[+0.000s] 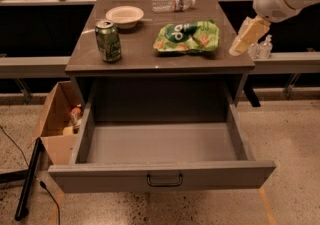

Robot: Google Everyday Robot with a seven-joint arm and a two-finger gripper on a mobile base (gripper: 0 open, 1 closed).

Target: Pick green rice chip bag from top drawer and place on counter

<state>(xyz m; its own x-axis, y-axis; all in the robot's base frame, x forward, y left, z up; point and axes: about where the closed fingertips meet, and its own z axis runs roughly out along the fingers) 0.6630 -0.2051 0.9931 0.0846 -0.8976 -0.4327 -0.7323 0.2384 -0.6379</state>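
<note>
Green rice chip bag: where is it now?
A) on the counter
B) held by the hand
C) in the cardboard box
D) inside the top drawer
A: the green rice chip bag lies flat on the counter; the hand hangs off the counter's edge, apart from the bag.

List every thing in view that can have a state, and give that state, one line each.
green rice chip bag: lying flat on the counter, not held
top drawer: pulled open, empty
soda can: upright
bowl: upright
water bottle: on its side
cardboard box: open
gripper: raised at counter's right edge, off the bag
</note>
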